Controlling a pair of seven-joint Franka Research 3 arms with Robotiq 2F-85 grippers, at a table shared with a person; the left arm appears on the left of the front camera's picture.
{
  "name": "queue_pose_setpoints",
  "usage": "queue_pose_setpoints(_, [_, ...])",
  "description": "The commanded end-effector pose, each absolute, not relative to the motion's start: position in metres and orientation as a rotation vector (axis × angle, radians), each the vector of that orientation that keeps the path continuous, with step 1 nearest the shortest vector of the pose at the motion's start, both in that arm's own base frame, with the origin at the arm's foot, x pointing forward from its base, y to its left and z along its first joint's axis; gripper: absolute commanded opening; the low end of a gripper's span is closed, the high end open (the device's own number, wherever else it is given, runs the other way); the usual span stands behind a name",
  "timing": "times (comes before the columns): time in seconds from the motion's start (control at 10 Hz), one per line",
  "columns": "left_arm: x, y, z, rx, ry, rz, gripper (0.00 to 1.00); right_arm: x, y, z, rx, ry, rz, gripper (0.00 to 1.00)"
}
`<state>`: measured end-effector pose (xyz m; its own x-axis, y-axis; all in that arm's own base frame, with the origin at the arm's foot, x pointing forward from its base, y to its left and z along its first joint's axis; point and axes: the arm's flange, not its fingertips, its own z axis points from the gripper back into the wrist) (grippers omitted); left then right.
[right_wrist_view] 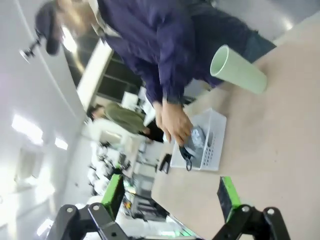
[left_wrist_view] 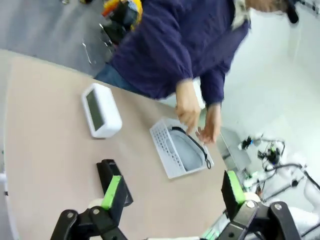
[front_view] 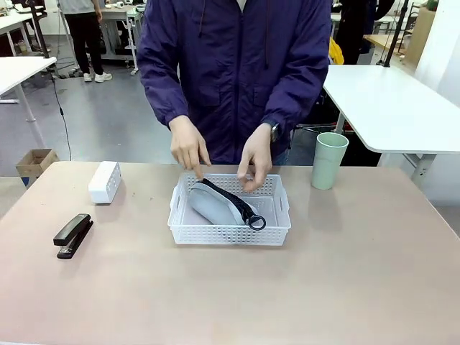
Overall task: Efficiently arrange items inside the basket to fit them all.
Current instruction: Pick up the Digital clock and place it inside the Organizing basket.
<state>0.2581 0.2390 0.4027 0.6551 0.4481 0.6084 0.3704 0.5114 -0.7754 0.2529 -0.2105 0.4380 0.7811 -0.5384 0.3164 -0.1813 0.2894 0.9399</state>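
R claw at bottom edge, green pads spread wide above worktop. View rolled sideways. White basket mid-frame w/ grey pouch inside, black strap + ring at pouch's end. Person's hand at pouch, over basket; purple sleeve behind. Green cup on worktop, well apart from basket, nr person.
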Motion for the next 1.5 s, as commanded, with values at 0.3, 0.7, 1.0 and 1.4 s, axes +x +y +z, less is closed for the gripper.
queue_pose_setpoints(0.3, [0.228, 0.190, 0.349, -1.126, -0.940, 0.169, 1.00, 0.254, -0.224, 0.377, 1.353, -0.650, -0.363, 1.00])
queue_pose_setpoints(0.7, [0.232, 0.188, 0.354, -0.994, -0.840, 0.244, 1.00, 0.255, -0.224, 0.364, 1.350, -0.612, -0.401, 1.00])
queue_pose_setpoints(1.0, [0.262, 0.245, 0.347, -1.116, -0.894, 0.184, 1.00, 0.255, -0.224, 0.364, 1.350, -0.612, -0.401, 1.00])
queue_pose_setpoints(1.4, [0.262, 0.245, 0.347, -1.116, -0.894, 0.184, 1.00, 0.255, -0.224, 0.364, 1.350, -0.612, -0.401, 1.00])
